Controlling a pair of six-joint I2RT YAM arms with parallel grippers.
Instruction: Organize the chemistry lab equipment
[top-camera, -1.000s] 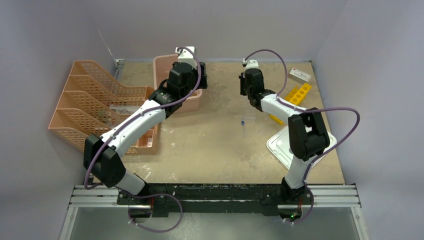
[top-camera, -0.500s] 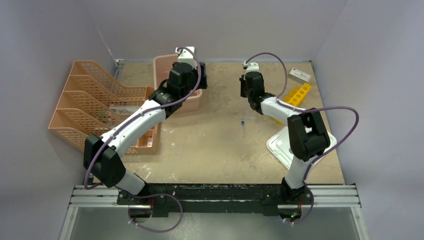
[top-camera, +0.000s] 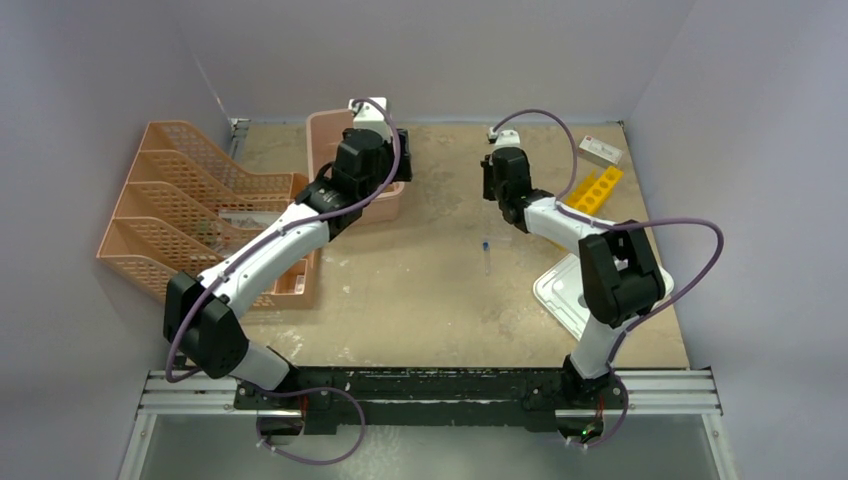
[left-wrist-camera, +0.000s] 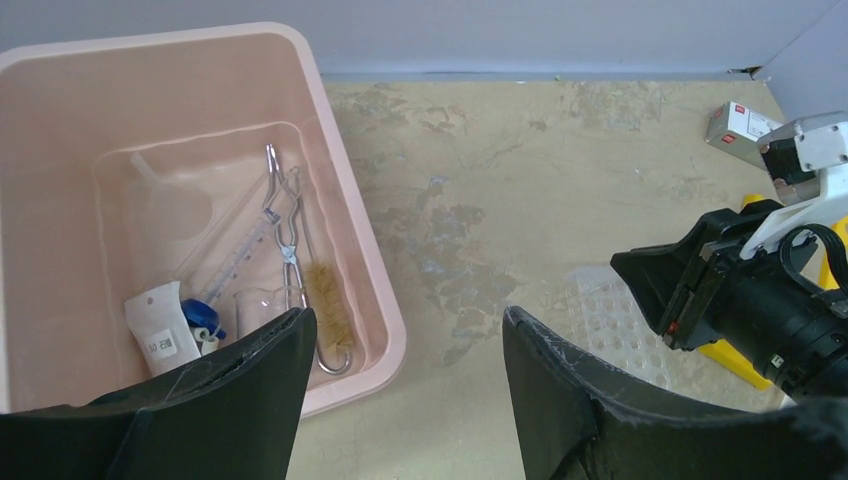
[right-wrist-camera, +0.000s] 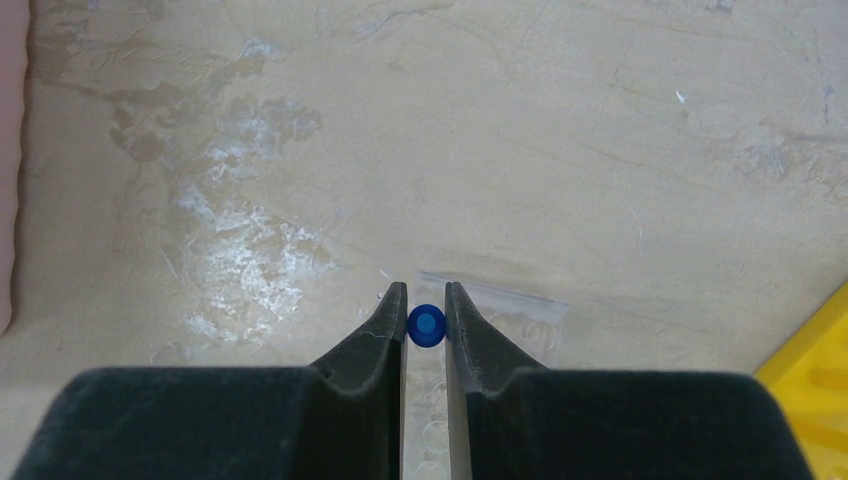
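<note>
Mottled beige tabletop fills a grey-walled cell, with both arms reaching toward the far edge. The right gripper is pinched narrow on a blue-capped clear tube, seen end-on, held right of centre directly over the clear rack. The left gripper hangs wide and empty above the near right rim of the pink bin.

The likeliest failure is a missed hole. The rack is transparent and nearly vanishes against the table, so the tube could land on a web between holes and tip or skid when let go. The rack also looks light (a guess from its thin plastic), and a sideways nudge might shove it toward the yellow holed rack just to its right. A grip high at the cap leaves the tube's body free to swing.

Only the right wrist view shows the cap between the fingers. From above, the wrist hides both tube and rack. Only the left wrist view looks into the bin, where the metal scissor-tongs, wire tube brush and tiny glass beaker lie. Only the top view gives the blue-ended dropper lying loose mid-table, well apart from either gripper.
</note>
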